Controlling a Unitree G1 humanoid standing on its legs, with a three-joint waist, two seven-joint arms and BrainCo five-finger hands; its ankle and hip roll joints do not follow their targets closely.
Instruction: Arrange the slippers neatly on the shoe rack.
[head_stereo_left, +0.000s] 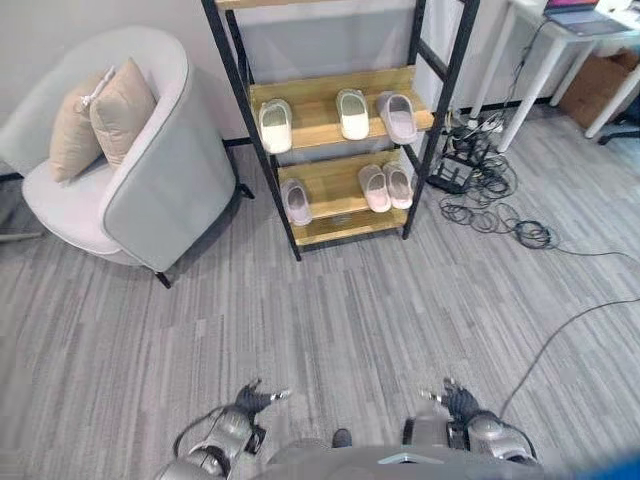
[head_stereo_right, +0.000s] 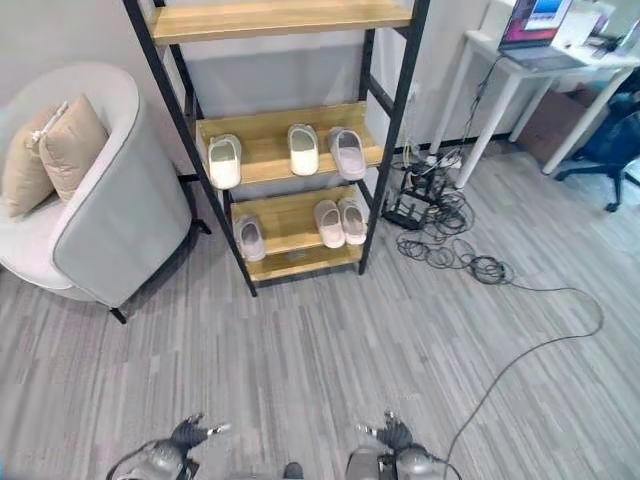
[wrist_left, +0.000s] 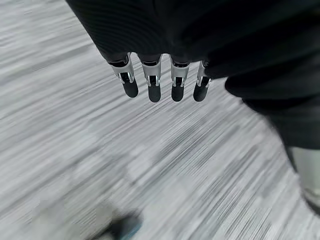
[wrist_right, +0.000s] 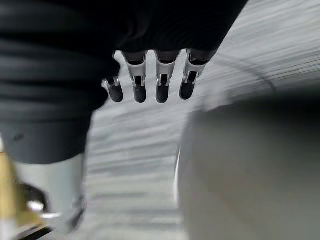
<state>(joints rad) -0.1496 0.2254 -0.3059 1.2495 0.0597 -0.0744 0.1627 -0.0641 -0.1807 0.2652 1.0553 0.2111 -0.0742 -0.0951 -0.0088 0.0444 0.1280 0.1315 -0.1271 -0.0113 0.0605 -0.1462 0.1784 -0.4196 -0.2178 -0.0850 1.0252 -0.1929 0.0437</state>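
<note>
A black-framed shoe rack (head_stereo_left: 440, 95) with wooden shelves stands at the far wall. Its middle shelf carries a white slipper (head_stereo_left: 275, 125) at the left, a second white slipper (head_stereo_left: 352, 113) and a grey slipper (head_stereo_left: 398, 116). On the lowest shelf lie a lone pinkish slipper (head_stereo_left: 295, 201) and a pair of pinkish slippers (head_stereo_left: 386, 186). My left hand (head_stereo_left: 255, 401) and right hand (head_stereo_left: 458, 402) hang low near my body, far from the rack, fingers relaxed and holding nothing. Both wrist views show straight fingers (wrist_left: 152, 85) over bare floor.
A grey armchair (head_stereo_left: 150, 170) with two beige cushions (head_stereo_left: 100, 115) stands left of the rack. Cables and a power strip (head_stereo_left: 480, 185) lie on the floor right of the rack. A white desk (head_stereo_right: 520, 70) with a laptop stands at the far right.
</note>
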